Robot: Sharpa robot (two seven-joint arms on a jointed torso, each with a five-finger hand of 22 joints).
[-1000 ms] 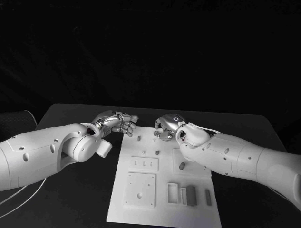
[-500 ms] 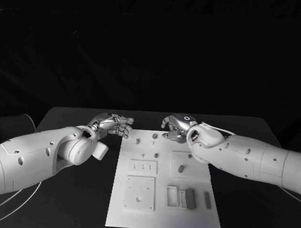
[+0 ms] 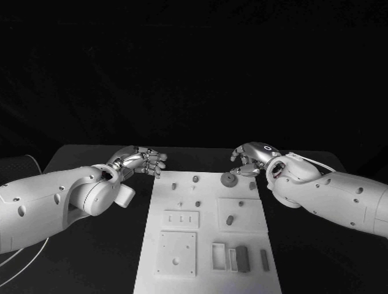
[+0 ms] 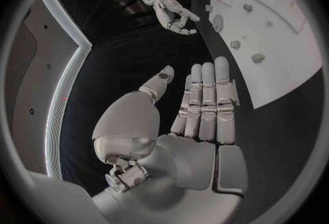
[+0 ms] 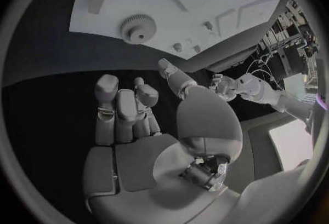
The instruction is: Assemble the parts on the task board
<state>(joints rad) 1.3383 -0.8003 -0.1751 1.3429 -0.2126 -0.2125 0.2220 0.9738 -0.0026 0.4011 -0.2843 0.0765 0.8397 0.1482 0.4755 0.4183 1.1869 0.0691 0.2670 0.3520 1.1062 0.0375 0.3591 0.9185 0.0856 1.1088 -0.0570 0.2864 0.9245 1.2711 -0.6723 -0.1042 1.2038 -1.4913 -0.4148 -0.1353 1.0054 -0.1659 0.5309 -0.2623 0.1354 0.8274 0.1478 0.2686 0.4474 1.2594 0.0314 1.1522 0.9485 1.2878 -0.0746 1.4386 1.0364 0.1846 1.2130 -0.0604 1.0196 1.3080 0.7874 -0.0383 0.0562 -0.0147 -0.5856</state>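
The flat white rectangular task board (image 3: 203, 233) lies in the middle of the black surface (image 3: 97, 159); the left silver hand (image 3: 139, 162) hovers just beyond the board's far left corner, fingers nearly straight and close together, holding nothing; the right silver hand (image 3: 251, 160) hangs over the surface by the far right corner, fingers loosely curled and empty; a small round grey toothed gear (image 3: 229, 179) lies on the board near that hand; grey rectangular blocks (image 3: 243, 259) stand in slots at the board's near edge.
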